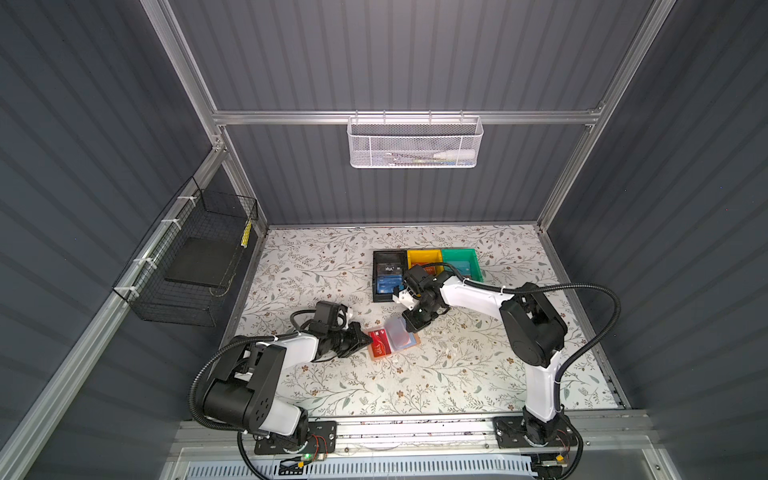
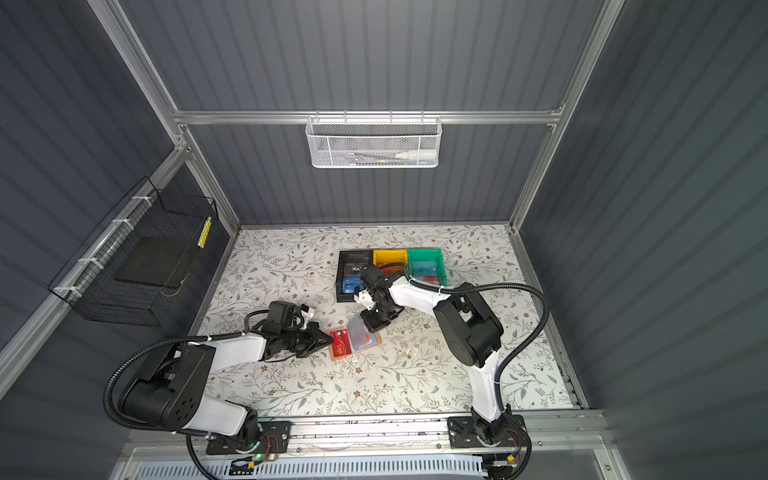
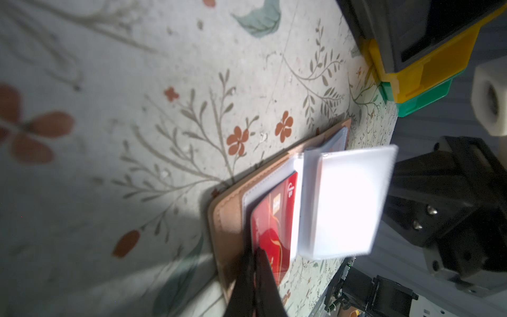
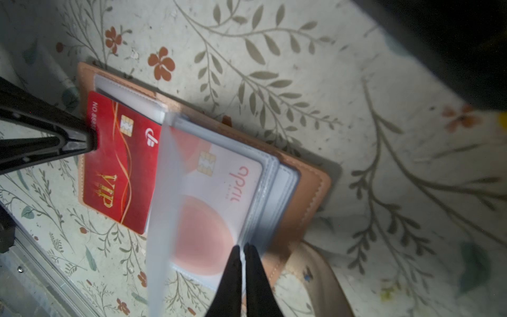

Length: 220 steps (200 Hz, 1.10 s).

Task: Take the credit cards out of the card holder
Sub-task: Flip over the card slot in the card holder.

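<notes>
Floral tabletop [image 1: 415, 374], with the card holder [image 4: 310, 192] lying open on it.
Left gripper [image 4: 93, 140] is clamped on one red card [image 4: 120, 170] at the holder's edge. Right gripper [image 4: 242, 247] is shut beside one lifted clear sleeve [image 3: 348, 200] above one pale card [image 4: 227, 197]. Three bins [image 1: 424, 252] sit beyond the holder.

The card holder [image 4: 310, 186] lay open between my grippers, so the middle was crowded. My left gripper [image 3: 256, 251], clamped on the red card [image 4: 118, 162], barred the left side. My right gripper [image 4: 242, 248], shut over the holder's sleeves, barred the far side. One clear sleeve [image 3: 348, 200] stood raised between us. Behind my right wrist the black bin [image 1: 375, 276], yellow bin [image 1: 424, 254] and green bin [image 1: 476, 266] formed a wall. The table [image 1: 415, 386] toward the front lay open.
</notes>
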Tool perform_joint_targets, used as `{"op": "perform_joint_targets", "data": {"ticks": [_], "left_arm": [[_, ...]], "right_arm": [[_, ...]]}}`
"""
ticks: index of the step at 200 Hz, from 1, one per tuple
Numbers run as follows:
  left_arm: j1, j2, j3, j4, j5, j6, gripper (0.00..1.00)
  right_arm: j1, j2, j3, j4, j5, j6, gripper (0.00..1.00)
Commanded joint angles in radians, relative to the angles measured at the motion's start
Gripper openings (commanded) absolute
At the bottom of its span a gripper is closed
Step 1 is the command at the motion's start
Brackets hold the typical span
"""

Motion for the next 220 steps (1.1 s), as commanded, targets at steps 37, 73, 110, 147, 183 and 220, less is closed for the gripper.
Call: {"op": "perform_joint_targets", "data": {"ticks": [37, 73, 110, 147, 183, 220], "left_arm": [[0.002, 0.034, -0.008, -0.084, -0.049, 0.023, 0.05], [0.002, 0.028, 0.001, -0.1, -0.047, 0.032, 0.03], [0.002, -0.076, 0.068, -0.248, -0.079, 0.069, 0.02], [0.003, -0.187, 0.136, -0.403, -0.133, 0.089, 0.02], [0.005, -0.26, 0.151, -0.491, -0.177, 0.086, 0.02], [0.006, -0.337, 0.158, -0.584, -0.233, 0.097, 0.02]], "right_arm": [[0.03, 0.023, 0.088, -0.06, -0.023, -0.03, 0.1], [0.044, 0.038, 0.096, -0.048, -0.127, -0.037, 0.1], [0.067, 0.046, 0.104, -0.014, -0.238, -0.031, 0.11], [0.094, 0.092, 0.142, -0.009, -0.275, -0.015, 0.11], [0.107, 0.138, 0.167, -0.01, -0.299, 0.002, 0.11], [0.11, 0.155, 0.18, -0.003, -0.312, 0.021, 0.11]]}}
